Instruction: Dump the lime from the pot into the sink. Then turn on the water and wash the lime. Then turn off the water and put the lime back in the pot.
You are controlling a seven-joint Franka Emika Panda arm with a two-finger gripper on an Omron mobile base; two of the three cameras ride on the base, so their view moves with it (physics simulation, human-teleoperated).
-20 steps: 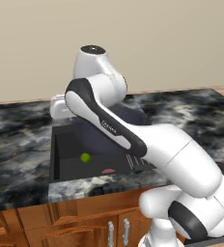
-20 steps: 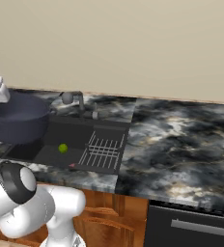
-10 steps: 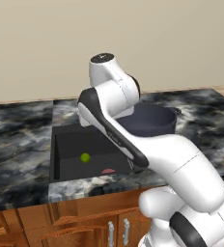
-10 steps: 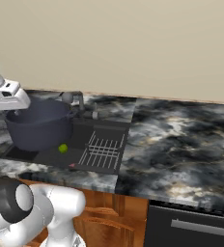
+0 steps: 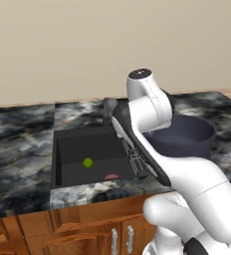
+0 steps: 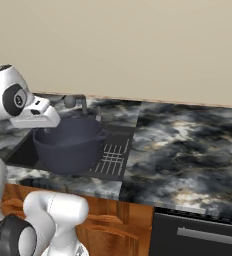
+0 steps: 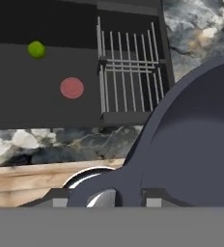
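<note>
A: We have the gripper (image 7: pixel 104 197) clamped tight on the pot (image 6: pixel 68 145) at its rim, holding it in the air over the right of the sink (image 5: pixel 67 144), above the wire rack (image 7: pixel 128 72).

B: The lime (image 5: pixel 88 162) lies loose on the basin floor, near the pink-red patch (image 7: pixel 72 88).

A: Our worry: a one-sided rim grip. We judge the pot could swing and clip the faucet (image 6: pixel 74 102), or slip onto the rack.
</note>
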